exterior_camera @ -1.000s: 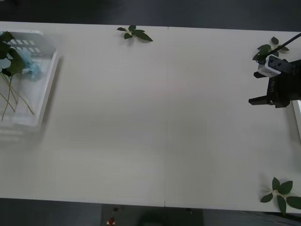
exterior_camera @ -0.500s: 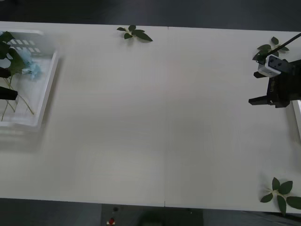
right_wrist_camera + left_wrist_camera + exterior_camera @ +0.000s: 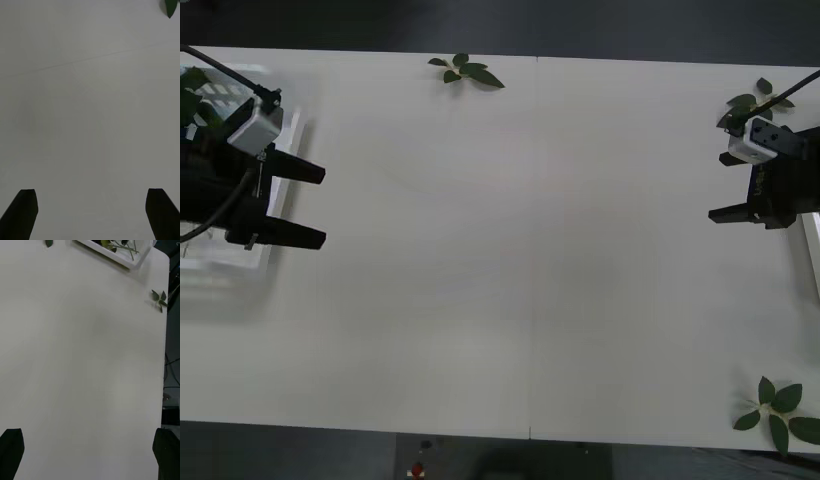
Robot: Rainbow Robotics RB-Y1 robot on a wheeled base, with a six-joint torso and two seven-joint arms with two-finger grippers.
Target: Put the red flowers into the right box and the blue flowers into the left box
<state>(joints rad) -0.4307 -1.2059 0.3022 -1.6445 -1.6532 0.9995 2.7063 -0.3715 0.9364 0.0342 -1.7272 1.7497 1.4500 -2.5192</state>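
Black fingers of my left gripper (image 3: 310, 205) are spread wide with nothing between them, both tips pointing across the bare white table (image 3: 520, 260) toward its middle. Left wrist view agrees: two dark fingertips (image 3: 11, 450) at the corners, plain tabletop between. This is the big change: one second ago the left arm was not in the front view, half a second ago just a dark sliver showed at the left edge, now the whole gripper and its white wrist camera block (image 3: 255, 128) sit over the left box (image 3: 288, 150), the translucent white slotted plastic tray at the table's left end. The arm covers most of that tray, so the blue flowers, the pale-blue fluffy clusters seen lying in it earlier, are hidden now; a bit of green leaf (image 3: 192, 85) shows at its far corner.

My right gripper (image 3: 730, 213) hangs at the table's right edge, same spot as in both earlier frames. Right wrist view has its two black fingertips (image 3: 22, 213) far apart over empty table, holding nothing.

Right box (image 3: 812, 255): a straight white rim at the right edge of the front view; in the left wrist view a white tray corner (image 3: 127, 260) with green stems inside, blooms not visible.

Loose green leaf sprigs unmoved: far edge (image 3: 467, 70), far right corner (image 3: 752, 100), near right corner (image 3: 778, 410).
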